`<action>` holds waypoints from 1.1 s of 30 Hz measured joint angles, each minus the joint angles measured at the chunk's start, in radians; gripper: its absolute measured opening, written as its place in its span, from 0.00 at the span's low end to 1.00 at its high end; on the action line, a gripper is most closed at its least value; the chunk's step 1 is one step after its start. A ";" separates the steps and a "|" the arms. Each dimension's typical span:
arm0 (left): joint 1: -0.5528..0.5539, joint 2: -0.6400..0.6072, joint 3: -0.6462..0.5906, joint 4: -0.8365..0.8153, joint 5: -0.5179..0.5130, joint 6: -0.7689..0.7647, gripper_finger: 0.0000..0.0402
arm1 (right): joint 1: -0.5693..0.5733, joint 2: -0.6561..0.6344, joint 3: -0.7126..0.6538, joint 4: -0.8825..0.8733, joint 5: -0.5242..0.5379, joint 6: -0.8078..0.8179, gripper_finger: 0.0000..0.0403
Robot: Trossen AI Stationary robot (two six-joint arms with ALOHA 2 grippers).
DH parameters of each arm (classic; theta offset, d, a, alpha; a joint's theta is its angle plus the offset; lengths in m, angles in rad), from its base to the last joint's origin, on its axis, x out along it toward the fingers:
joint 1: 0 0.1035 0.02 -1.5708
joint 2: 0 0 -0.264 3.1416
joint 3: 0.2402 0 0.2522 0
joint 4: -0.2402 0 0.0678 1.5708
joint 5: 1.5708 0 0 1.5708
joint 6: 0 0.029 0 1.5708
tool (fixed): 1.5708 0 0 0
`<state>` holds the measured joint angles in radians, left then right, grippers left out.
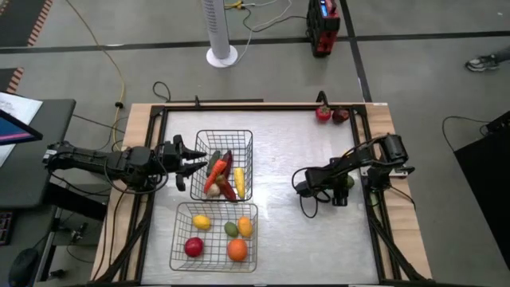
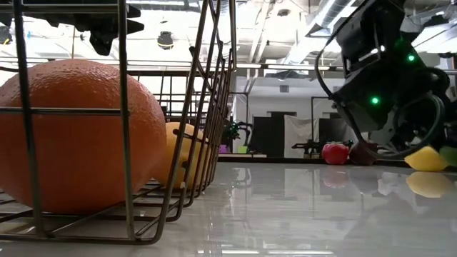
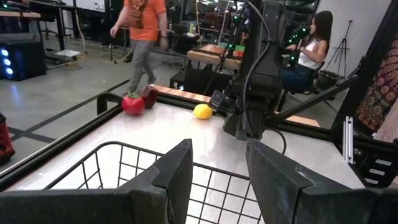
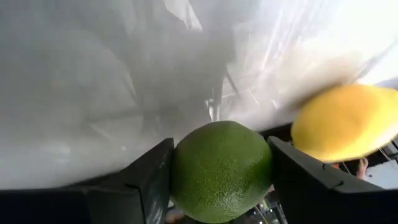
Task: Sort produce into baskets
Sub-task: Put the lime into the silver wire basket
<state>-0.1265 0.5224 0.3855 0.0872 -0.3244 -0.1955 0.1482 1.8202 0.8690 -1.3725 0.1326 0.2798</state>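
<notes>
Two wire baskets stand at the table's left. The far basket (image 1: pixel 223 163) holds elongated red, yellow and green pieces; the near basket (image 1: pixel 215 235) holds round ones, among them an orange (image 2: pixel 71 135). My left gripper (image 1: pixel 195 159) is open and empty at the far basket's left rim (image 3: pixel 124 149). My right gripper (image 1: pixel 344 185), near the table's right edge, is shut on a round green fruit (image 4: pixel 221 171), with a yellow lemon (image 4: pixel 348 121) close beside it. A red fruit (image 1: pixel 323 113) and a dark red one (image 1: pixel 340 115) lie at the far edge. My right gripper pinches the green fruit's two opposite sides (image 4: pixel 180 174) between its two fingers (image 4: pixel 146 183), reaching down at a slant. The fruit sits low by the table top next to the lemon; whether it rests on the table I cannot tell.
The table's middle, between the baskets and my right arm (image 2: pixel 385 78), is bare and glossy (image 1: pixel 275 159). A raised dark frame (image 1: pixel 263 106) runs round the table. People show in the room beyond the far edge (image 3: pixel 146 31).
</notes>
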 joint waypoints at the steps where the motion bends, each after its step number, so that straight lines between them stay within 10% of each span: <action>1: 0.000 0.000 0.000 0.000 0.000 0.000 0.34 | 0.000 0.000 0.015 -0.020 0.000 0.000 0.64; 13: 0.000 0.000 0.000 -0.001 0.000 0.005 0.34 | 0.050 -0.101 0.378 0.087 -0.084 0.007 0.64; 33: 0.000 0.000 0.000 0.004 -0.021 0.004 0.34 | 0.209 -0.032 0.528 1.233 -0.169 0.026 0.65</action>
<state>-0.1268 0.5224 0.3859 0.0909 -0.3450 -0.1920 0.3572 1.7884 1.3975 -0.1394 -0.0363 0.3058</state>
